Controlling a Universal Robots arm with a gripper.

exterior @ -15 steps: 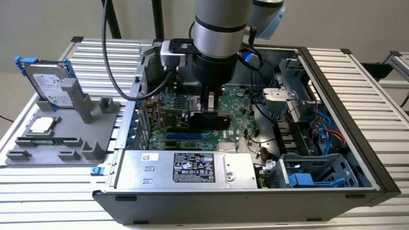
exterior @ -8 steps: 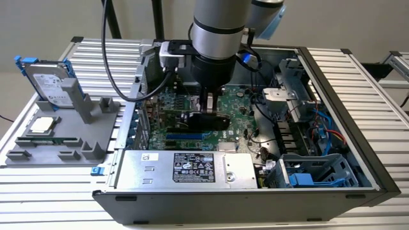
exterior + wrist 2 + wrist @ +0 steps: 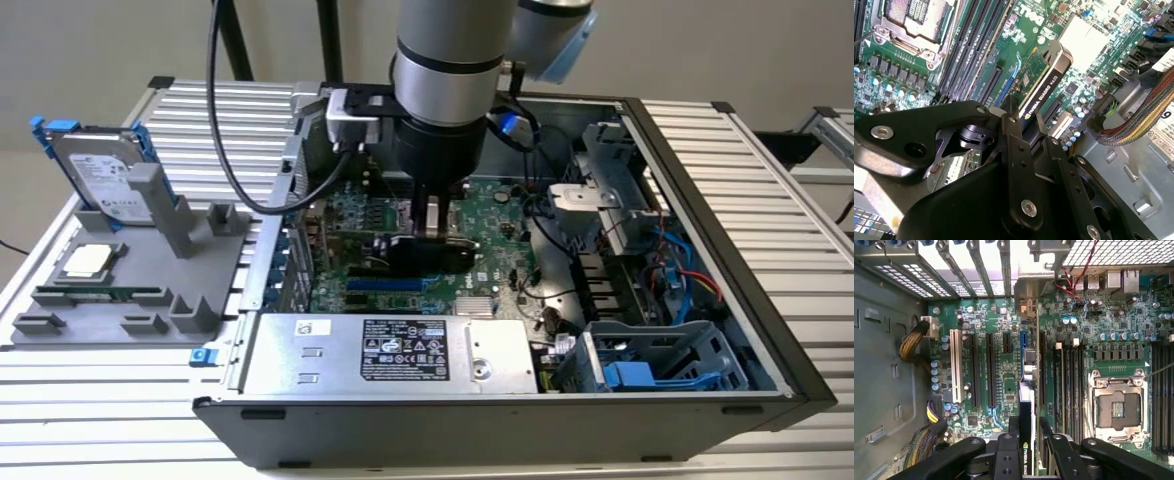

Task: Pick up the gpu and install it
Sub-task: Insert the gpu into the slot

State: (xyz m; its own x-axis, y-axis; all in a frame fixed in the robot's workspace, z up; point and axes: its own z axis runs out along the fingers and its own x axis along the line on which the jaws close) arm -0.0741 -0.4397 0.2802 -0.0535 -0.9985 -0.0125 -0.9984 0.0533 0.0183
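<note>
Holding the gpu (image 3: 1041,82) edge-on, my gripper (image 3: 430,232) hangs inside the open case (image 3: 747,300), low over the motherboard (image 3: 501,215). In both wrist views the black fingers (image 3: 1004,455) close on the card from either side, clamped on its upper part, with the cooler face and green board running down toward the slots.

In the first wrist view, the card (image 3: 1026,405) stands upright just above the board, between the long black slots (image 3: 989,370) and the memory sockets (image 3: 1069,380). Its far end points at the bracket openings (image 3: 979,270) in the case's rear wall. I cannot tell whether the card's lower edge already touches a slot or is just clear of it.

I judge this step to be seating the card. Doing it well means keeping the card's edge parallel to its slot along the whole length, with no tilt end to end. The metal bracket should drop cleanly past the rear wall instead of catching on it. Pressure should go straight down. The cable bundle (image 3: 921,440) beside the slots lies near but apart, so it should not interfere.

In the exterior view, the tray (image 3: 120,290) on the table (image 3: 200,110) holds the hard drive (image 3: 100,175).
</note>
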